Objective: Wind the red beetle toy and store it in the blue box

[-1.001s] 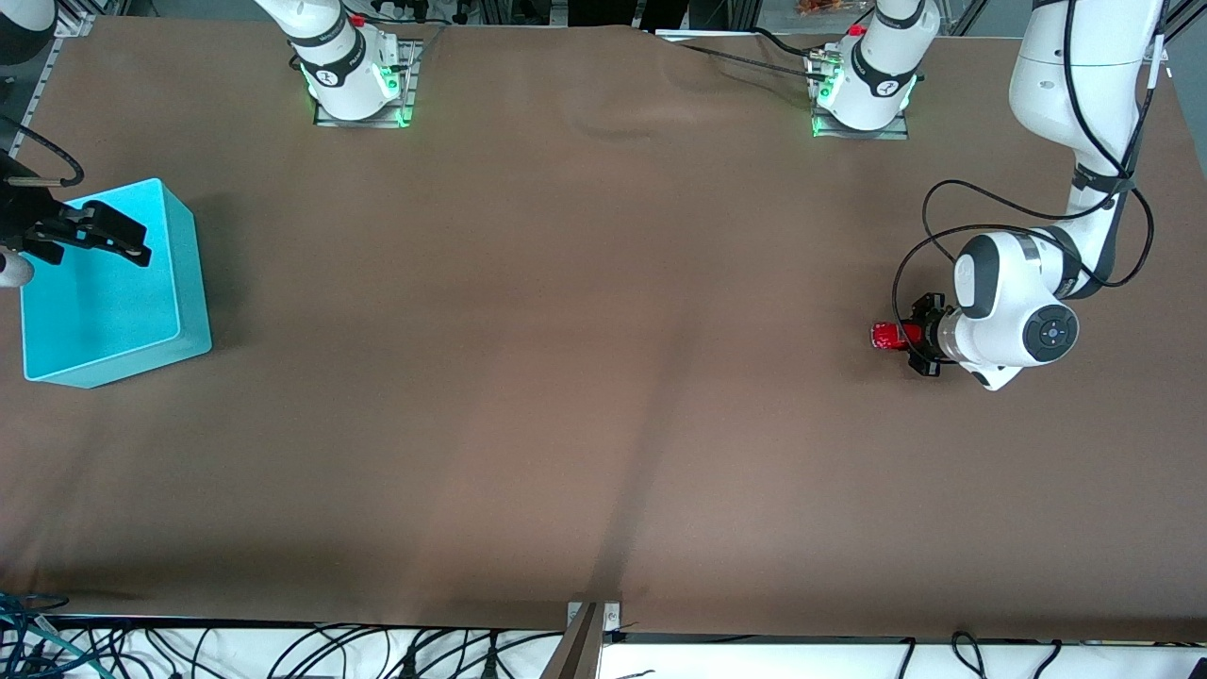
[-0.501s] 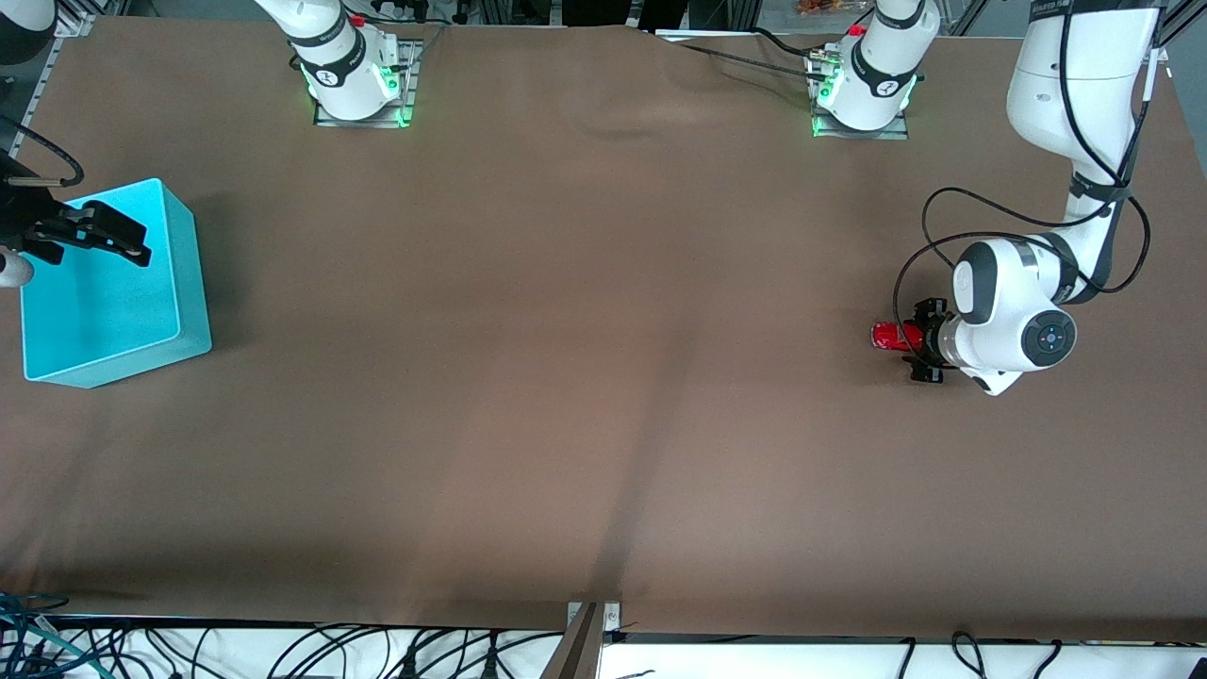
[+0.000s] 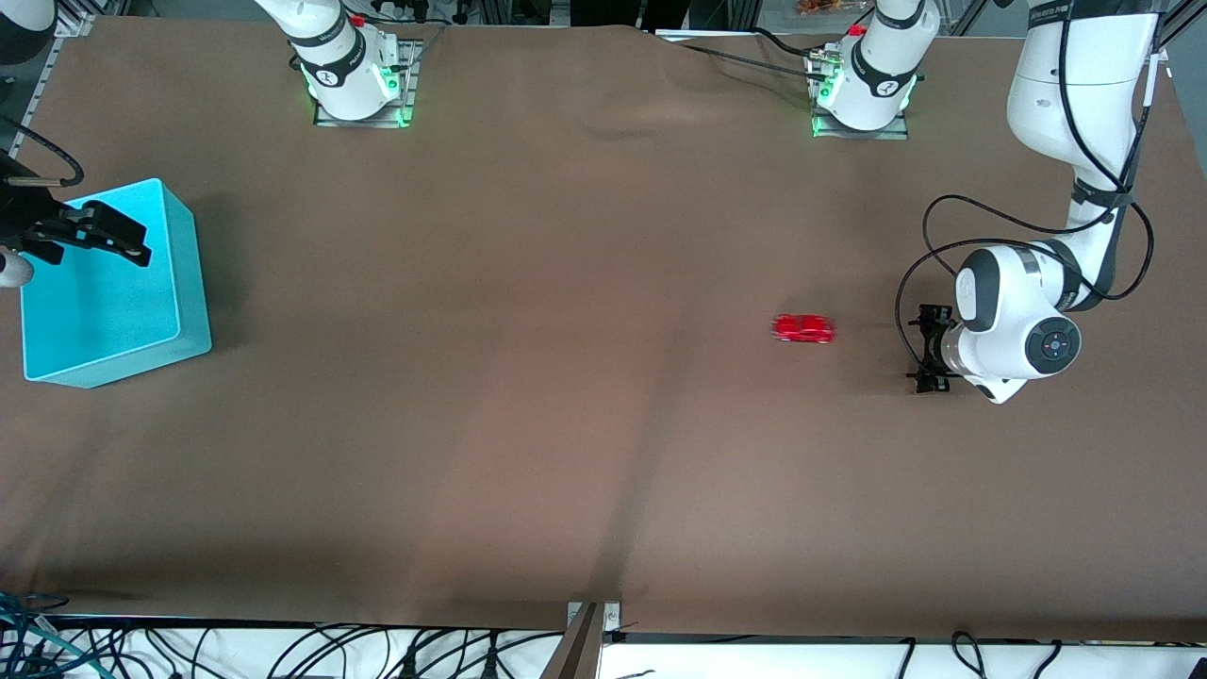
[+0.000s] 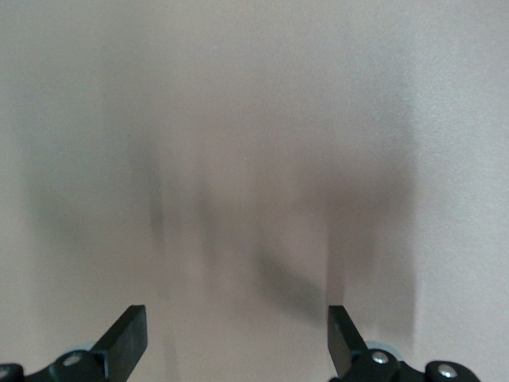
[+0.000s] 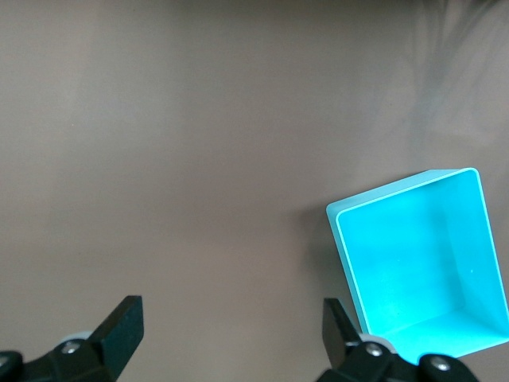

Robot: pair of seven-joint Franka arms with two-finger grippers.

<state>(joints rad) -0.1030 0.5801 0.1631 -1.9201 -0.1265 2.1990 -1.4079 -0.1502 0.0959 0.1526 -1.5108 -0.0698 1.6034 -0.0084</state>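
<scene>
At the left arm's end of the table: left gripper (image 3: 929,347) low over the cloth, fingers (image 4: 127,338) spread, holding nothing.
Beetle (image 3: 803,328): on the cloth, near that gripper, apart from it.
Right gripper (image 3: 99,240): over the box (image 3: 184,283), fingers (image 5: 119,326) apart, waiting.

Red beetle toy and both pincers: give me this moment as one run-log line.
red beetle toy: loose on table, blurred | left pincer: open, empty, beside toy | right pincer: open, over blue box | box: empty
</scene>
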